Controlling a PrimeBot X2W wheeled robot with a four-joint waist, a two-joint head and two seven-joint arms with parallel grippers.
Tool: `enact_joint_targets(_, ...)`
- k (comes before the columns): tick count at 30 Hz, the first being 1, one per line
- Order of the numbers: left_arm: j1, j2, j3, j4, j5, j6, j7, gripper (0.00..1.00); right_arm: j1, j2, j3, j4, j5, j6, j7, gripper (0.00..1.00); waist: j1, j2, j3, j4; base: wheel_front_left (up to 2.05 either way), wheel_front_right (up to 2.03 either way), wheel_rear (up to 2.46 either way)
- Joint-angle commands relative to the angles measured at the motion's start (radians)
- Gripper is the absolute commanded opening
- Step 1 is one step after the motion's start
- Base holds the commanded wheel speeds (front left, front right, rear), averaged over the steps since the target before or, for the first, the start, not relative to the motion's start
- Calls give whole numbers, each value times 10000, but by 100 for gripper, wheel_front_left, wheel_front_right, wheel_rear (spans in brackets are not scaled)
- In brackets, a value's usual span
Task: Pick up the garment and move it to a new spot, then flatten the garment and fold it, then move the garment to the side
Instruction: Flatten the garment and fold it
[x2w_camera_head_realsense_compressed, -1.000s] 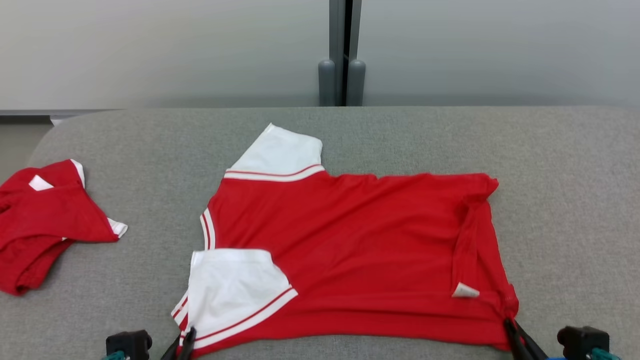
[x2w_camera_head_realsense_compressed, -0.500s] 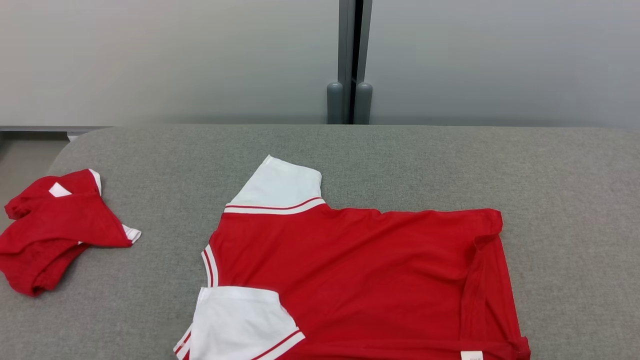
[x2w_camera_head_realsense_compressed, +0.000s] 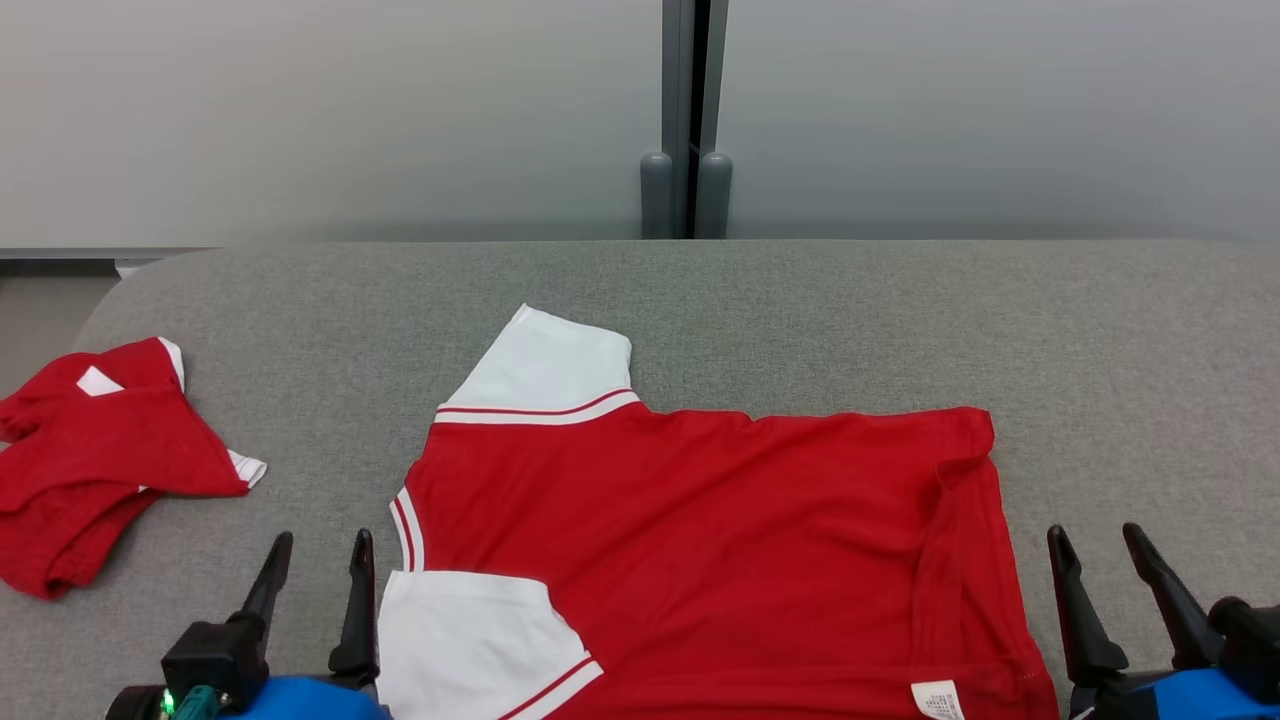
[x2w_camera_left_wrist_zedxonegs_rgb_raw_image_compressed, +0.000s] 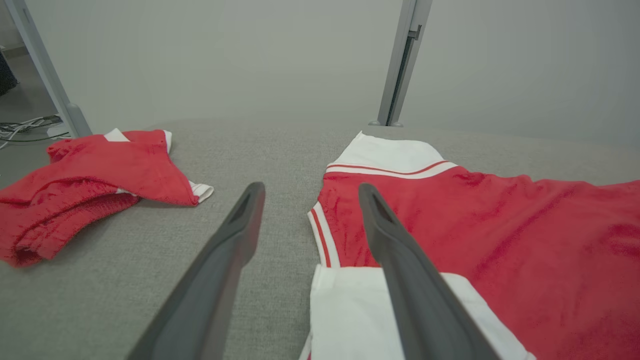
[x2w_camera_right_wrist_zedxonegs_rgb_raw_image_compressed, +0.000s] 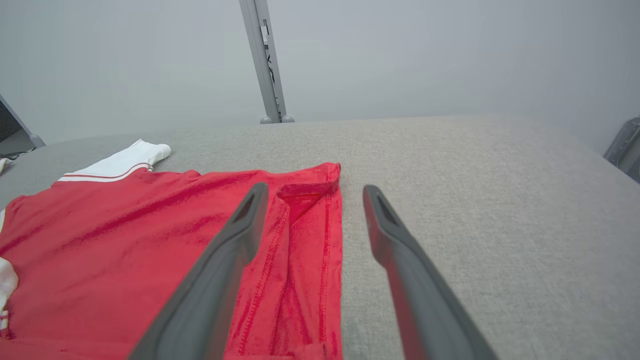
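The garment (x2w_camera_head_realsense_compressed: 700, 540), a red shirt with white sleeves, lies spread out on the grey padded table (x2w_camera_head_realsense_compressed: 850, 300), its hem side to the right with a narrow fold along that edge. My left gripper (x2w_camera_head_realsense_compressed: 322, 540) stands open just left of the near white sleeve (x2w_camera_head_realsense_compressed: 470, 640), with nothing between its fingers. In the left wrist view the left gripper (x2w_camera_left_wrist_zedxonegs_rgb_raw_image_compressed: 310, 189) is over the collar edge of the garment (x2w_camera_left_wrist_zedxonegs_rgb_raw_image_compressed: 500, 240). My right gripper (x2w_camera_head_realsense_compressed: 1092, 533) is open just right of the hem. In the right wrist view the right gripper (x2w_camera_right_wrist_zedxonegs_rgb_raw_image_compressed: 315, 187) straddles the hem edge of the garment (x2w_camera_right_wrist_zedxonegs_rgb_raw_image_compressed: 125, 240).
A second red garment (x2w_camera_head_realsense_compressed: 100, 450) lies crumpled at the table's left end, also in the left wrist view (x2w_camera_left_wrist_zedxonegs_rgb_raw_image_compressed: 90, 175). A grey partition post (x2w_camera_head_realsense_compressed: 685, 120) stands behind the far edge. Bare grey surface stretches to the right and behind the shirt.
Both grippers were shut on the garment's near corners; both now stand open and free of the cloth, raised beside it. The head camera has shifted.
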Motion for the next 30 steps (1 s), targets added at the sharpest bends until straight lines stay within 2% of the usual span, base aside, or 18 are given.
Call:
enact_joint_targets(1,-188,74,39,-101,70,61,-73,100,-110,-56,-28,-141,-81,1,29,100,0,-1,-1,-3,0,0,0)
enact_joint_targets(10,-423,381,39,-783,366,385,295,100,-149,100,-19,-1388,-323,1,789,100,0,-1,-40,-30,0,0,0)
enact_joint_targets(18,-1122,453,31,-838,286,284,562,100,-281,226,-55,-1693,-365,1,847,100,0,-1,489,27,0,0,0)
enact_joint_targets(25,-3677,325,-333,-250,280,-495,1274,100,-898,302,42,-1956,-453,1,847,100,0,-1,1854,-109,0,0,0)
enact_joint_targets(30,-5794,27,-673,1144,213,-1210,1780,100,-1514,335,159,-2023,-549,1,763,100,0,-1,2892,-370,0,0,0)
